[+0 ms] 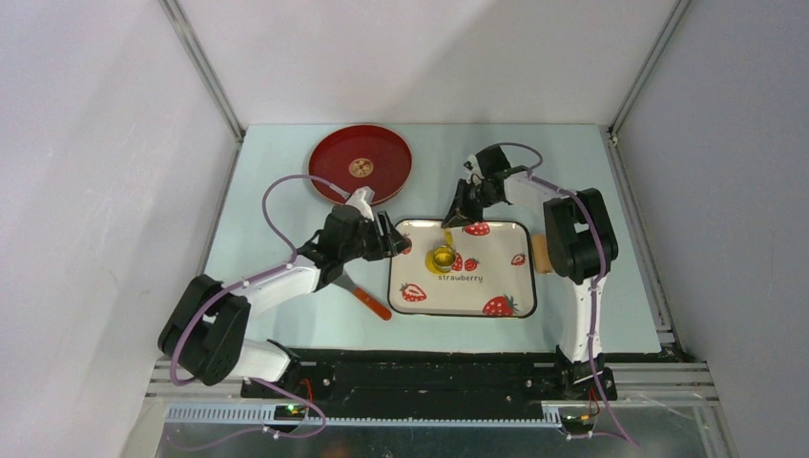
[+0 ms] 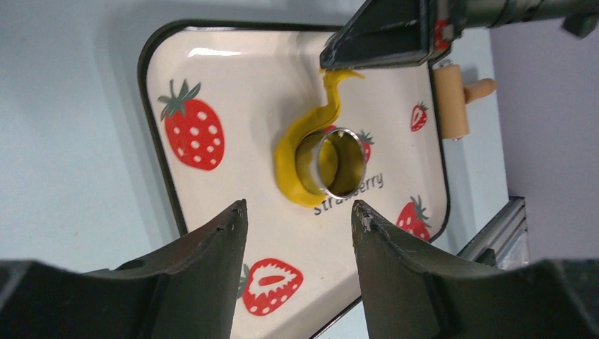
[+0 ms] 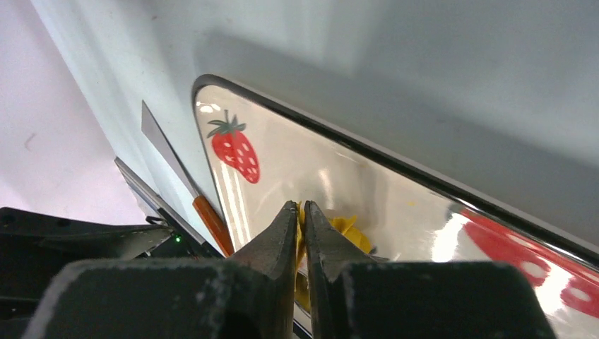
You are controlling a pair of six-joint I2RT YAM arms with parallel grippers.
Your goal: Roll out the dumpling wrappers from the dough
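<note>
On the strawberry tray [image 1: 506, 272] stands a metal ring cutter [image 1: 444, 258] [image 2: 339, 162], upright. Yellow dough [image 2: 291, 166] wraps its near side as a curved band. A thin tail of that dough [image 2: 330, 99] rises to my right gripper [image 1: 456, 221] [image 3: 299, 208], which is shut on it at the tray's far edge; yellow shows between the fingers [image 3: 282, 233]. My left gripper [image 1: 401, 240] [image 2: 299, 208] is open over the tray's left part, short of the cutter, holding nothing. No dumpling wrappers show; the cutter's inside is shiny and yellowish.
A tan wooden roller [image 1: 541, 253] [image 2: 452, 99] lies just off the tray's right edge. A red round plate [image 1: 361, 165] sits at the back left. A scraper with an orange handle [image 1: 367, 301] [image 3: 212, 222] lies left of the tray, under my left arm.
</note>
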